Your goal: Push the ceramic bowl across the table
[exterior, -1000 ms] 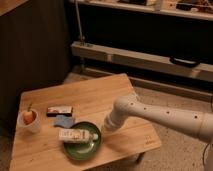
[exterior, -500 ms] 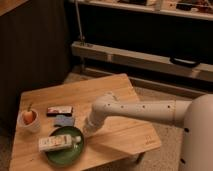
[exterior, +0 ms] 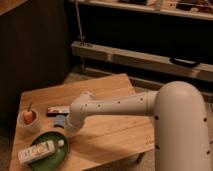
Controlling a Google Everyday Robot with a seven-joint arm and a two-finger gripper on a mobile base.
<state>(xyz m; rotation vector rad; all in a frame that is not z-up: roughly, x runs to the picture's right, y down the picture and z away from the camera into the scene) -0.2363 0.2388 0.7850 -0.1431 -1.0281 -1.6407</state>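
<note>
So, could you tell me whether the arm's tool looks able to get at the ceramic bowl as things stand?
Probably yes: the tool sits hidden under the arm's wrist right beside the ceramic bowl at the table edge, with nothing visible between them.

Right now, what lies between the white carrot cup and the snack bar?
Only bare table between cup and snack bar, in the camera view. The tool sits near the ceramic bowl.

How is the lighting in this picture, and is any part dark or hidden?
Camera view: warm, dim light; the table is lit, the background behind is nearly black; the gripper, near the ceramic bowl, is hidden behind the arm's wrist.
</note>
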